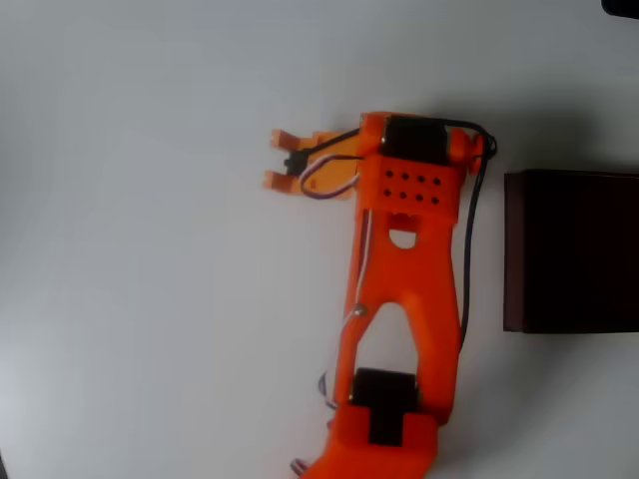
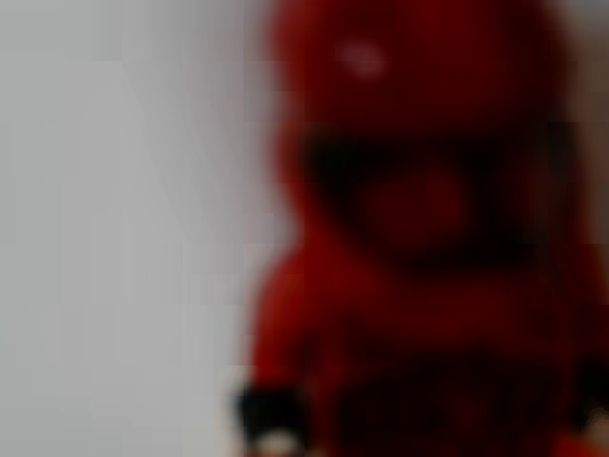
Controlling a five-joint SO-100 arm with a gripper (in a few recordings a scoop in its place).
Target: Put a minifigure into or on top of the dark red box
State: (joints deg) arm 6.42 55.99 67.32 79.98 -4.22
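Note:
In the overhead view my orange gripper (image 1: 278, 159) points straight down, its two fingertips (image 1: 281, 137) hidden beneath the end of the arm. The minifigure (image 2: 419, 248) looms very close and blurred in the wrist view: a red figure with a round head, a dark band across the face and dark hands. It takes up the right two thirds of that picture, with white table to its left. The dark red box (image 1: 569, 249) lies at the right edge of the overhead view, well to the right of the gripper and beyond the arm.
The orange arm (image 1: 404, 299) runs from the bottom edge up the middle of the overhead view, with a dark cable (image 1: 469, 249) hanging along its right side near the box. White table (image 1: 150, 299) spreads to the left.

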